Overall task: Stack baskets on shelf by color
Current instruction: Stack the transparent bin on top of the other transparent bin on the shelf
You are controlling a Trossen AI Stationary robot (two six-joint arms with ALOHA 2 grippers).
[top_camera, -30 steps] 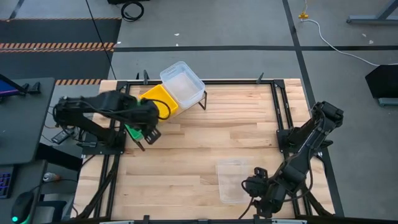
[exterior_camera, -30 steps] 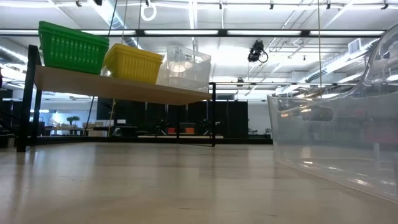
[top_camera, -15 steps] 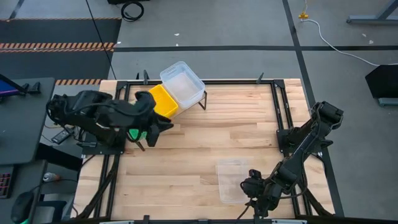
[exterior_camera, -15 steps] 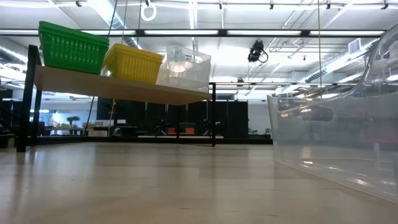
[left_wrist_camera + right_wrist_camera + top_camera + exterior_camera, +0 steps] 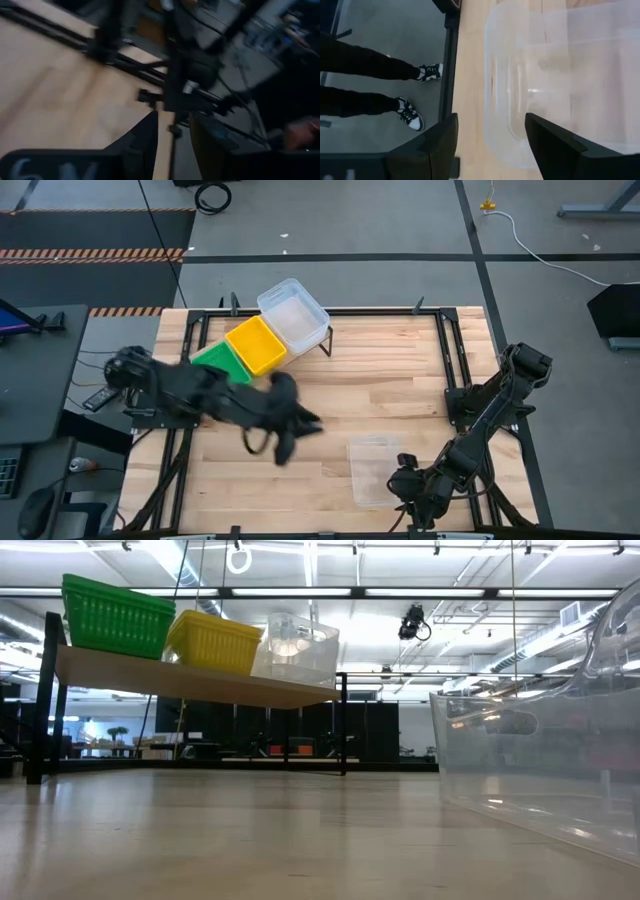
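Observation:
On the slanted plywood shelf at the table's far left rest a green basket, a yellow basket and a clear basket, side by side; the low view shows them as green, yellow and clear. Another clear basket lies flat on the table near its near right corner. My right gripper is open at that basket's right side; in its wrist view one wall of the basket lies between the spread fingers. My left gripper hovers open over the table's middle, holding nothing.
A black frame rail runs along the table's right side, beside the right arm. A person's legs and shoes stand on the floor beyond the table edge. Bare slatted tabletop lies between the shelf and the clear basket.
My left arm has swung away from the shelf, toward the table's middle and near side, uncovering the green basket that stays on the shelf beside the yellow one. My right gripper has crept slightly left toward the clear basket on the table.

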